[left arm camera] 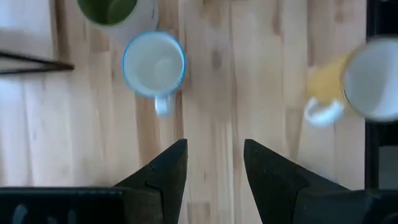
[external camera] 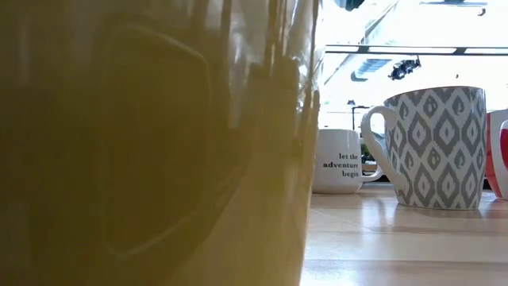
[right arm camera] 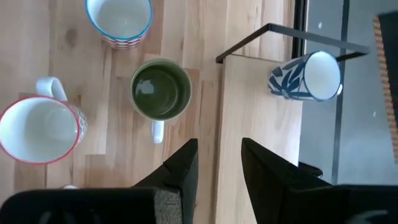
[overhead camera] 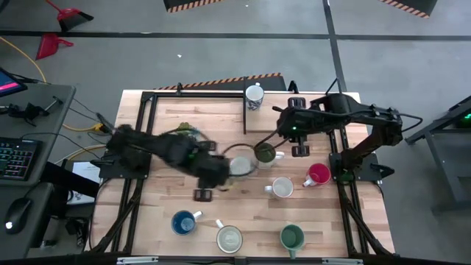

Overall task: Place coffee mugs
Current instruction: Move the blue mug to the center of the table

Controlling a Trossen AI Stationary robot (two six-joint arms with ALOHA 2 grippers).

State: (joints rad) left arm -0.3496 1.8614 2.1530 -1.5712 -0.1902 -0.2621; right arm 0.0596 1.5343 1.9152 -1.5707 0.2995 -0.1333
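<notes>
Both my grippers are open and empty above the table. My left gripper hovers near the table's middle, beside a white mug with a blue rim. My right gripper hovers a little to the far side of the olive green mug. All the mugs stand upright on their bases: a red one, a grey-white patterned one, a blue one, a cream-yellow one and a teal green one.
A blue-patterned white mug stands at the far edge inside a black frame. A leafy sprig lies under the left arm. The low view is half filled by the cream-yellow mug; a white lettered mug stands behind.
</notes>
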